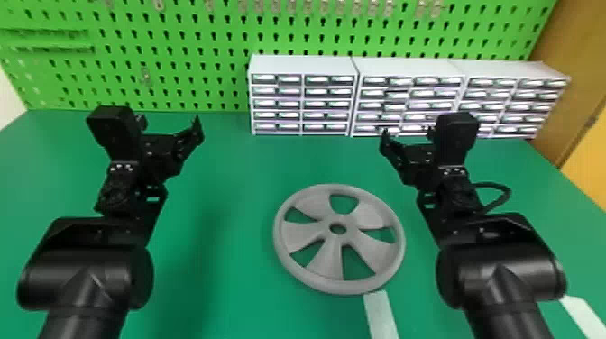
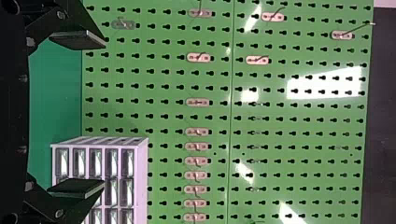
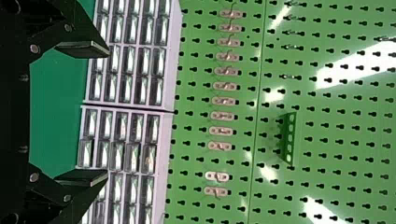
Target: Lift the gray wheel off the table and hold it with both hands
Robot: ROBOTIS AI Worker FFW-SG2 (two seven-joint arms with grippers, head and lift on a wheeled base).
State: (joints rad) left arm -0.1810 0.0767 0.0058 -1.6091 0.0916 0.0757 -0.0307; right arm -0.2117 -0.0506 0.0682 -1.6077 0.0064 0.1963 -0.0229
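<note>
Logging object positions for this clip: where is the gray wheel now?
In the head view, the gray wheel lies flat on the green table between the left arm and right arm, nearer the right, a pale strip at its near edge.

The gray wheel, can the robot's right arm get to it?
Probably yes: the right gripper is open and empty, the wheel lies flat and uncovered, and nothing seems to stand between them.

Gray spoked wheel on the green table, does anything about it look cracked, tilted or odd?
Nothing stands out: the gray five-spoked wheel lies flat on the green table, its rim and spokes showing no break.
</note>
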